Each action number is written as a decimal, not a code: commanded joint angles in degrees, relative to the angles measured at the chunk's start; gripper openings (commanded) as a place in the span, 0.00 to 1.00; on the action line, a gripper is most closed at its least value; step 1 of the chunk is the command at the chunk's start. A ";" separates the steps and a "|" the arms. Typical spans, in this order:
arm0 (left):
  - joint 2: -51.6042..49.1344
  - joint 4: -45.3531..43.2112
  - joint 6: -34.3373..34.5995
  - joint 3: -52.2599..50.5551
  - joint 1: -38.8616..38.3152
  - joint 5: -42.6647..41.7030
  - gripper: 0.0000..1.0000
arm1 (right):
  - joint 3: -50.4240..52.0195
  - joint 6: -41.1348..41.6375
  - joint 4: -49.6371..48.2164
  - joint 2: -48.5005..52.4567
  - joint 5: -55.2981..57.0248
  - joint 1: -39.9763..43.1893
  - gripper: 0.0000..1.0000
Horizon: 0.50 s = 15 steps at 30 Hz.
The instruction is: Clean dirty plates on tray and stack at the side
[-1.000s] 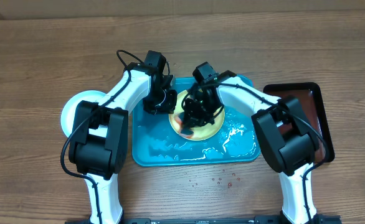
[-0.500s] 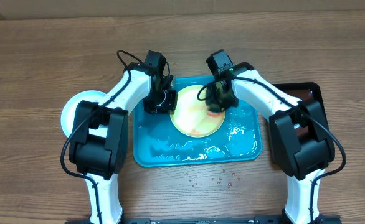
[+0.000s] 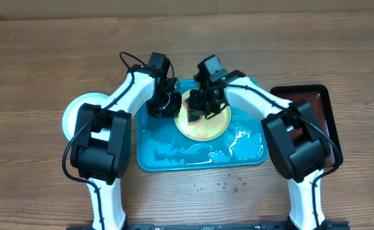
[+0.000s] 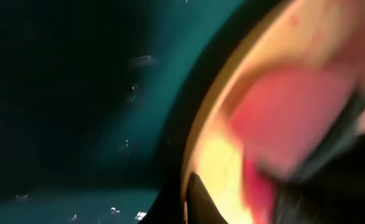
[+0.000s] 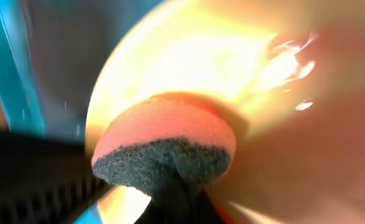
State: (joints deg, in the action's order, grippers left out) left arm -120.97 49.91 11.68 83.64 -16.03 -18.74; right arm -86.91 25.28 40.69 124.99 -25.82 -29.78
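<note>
right end effector (image 3: 197, 114), clamped on the sponge (image 5: 164, 140), sits on the plate (image 3: 207, 129) towards its left side, right by the rim the left end effector (image 3: 168, 105) looks pinched onto

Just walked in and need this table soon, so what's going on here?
The right gripper holds a pink sponge against a yellow plate that lies in the wet turquoise tray. The left gripper is shut at that plate's left rim, apparently steadying it. A pale plate lies on the table left of the tray.
</note>
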 commanded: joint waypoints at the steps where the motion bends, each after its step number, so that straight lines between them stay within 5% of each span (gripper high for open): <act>1: -1.88 0.15 -0.33 -2.12 -0.37 2.67 0.04 | 1.66 -1.53 4.92 1.70 -2.34 0.42 0.04; 10: -0.61 1.92 -0.35 -1.55 -0.35 10.49 0.04 | 1.66 -1.05 17.92 -12.74 18.60 10.78 0.04; 15: 2.95 2.29 -0.59 -1.29 -0.37 14.21 0.04 | 1.66 -1.53 19.21 -24.81 21.29 17.18 0.04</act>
State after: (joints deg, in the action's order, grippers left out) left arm -119.66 51.64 11.68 83.61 -16.84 -13.65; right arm -84.73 24.12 59.96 109.25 -9.65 -14.92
